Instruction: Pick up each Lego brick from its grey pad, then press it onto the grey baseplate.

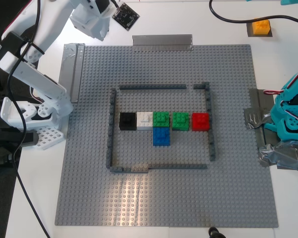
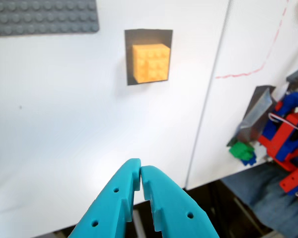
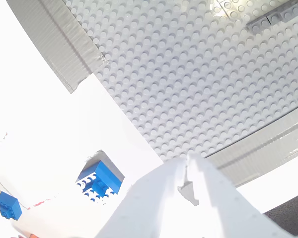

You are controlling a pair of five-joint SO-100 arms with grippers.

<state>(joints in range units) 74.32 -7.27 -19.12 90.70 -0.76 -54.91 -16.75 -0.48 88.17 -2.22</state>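
Small orange-yellow studded plastic brick on dark grey square pad, upper centre of first wrist view | my first gripper together, empty | my second gripper together | brick likely light, stiff, smooth: pinch its flat sides.

Orange-yellow brick sits on dark grey pad; my first gripper closed, empty, well apart from it.

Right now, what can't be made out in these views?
- Exterior view: my first gripper lies mostly past the top edge; the orange brick is partly crossed by a cable.
- Second wrist view: the blue brick is partly behind my second gripper and washed out by glare.
- First wrist view: the baseplate is cut off.
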